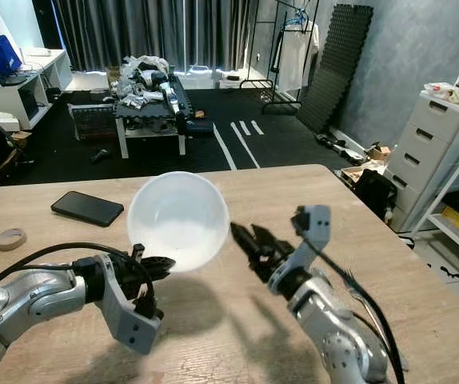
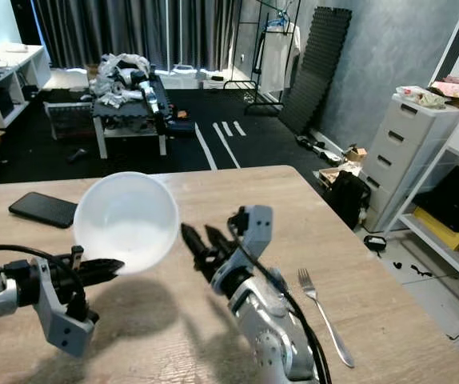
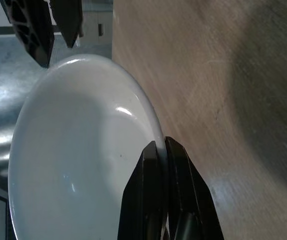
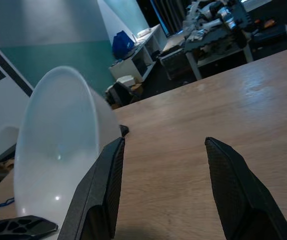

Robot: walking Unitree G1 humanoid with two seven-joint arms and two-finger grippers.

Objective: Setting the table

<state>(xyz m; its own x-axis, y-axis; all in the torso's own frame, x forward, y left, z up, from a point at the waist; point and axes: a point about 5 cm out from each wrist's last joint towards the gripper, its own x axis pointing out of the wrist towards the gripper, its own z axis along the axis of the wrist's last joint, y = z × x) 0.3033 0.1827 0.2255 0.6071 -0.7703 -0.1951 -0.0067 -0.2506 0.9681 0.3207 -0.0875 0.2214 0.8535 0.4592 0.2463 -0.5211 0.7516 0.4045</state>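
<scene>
A white translucent bowl [image 1: 178, 220] hangs tilted above the wooden table [image 1: 293, 192], its opening turned toward me. My left gripper [image 1: 159, 265] is shut on the bowl's lower rim [image 3: 156, 145], one finger on each side of the wall. My right gripper [image 1: 245, 238] is open just right of the bowl, not touching it; in the right wrist view its fingers [image 4: 106, 185] spread with the bowl [image 4: 58, 150] beside them. A metal fork [image 2: 321, 314] lies on the table at the right.
A black phone [image 1: 87, 208] and a tape roll [image 1: 10, 238] lie on the table's left side. Beyond the far edge stand a cluttered low table [image 1: 149, 100], a white drawer unit [image 1: 437, 152] and a clothes rack [image 1: 289, 48].
</scene>
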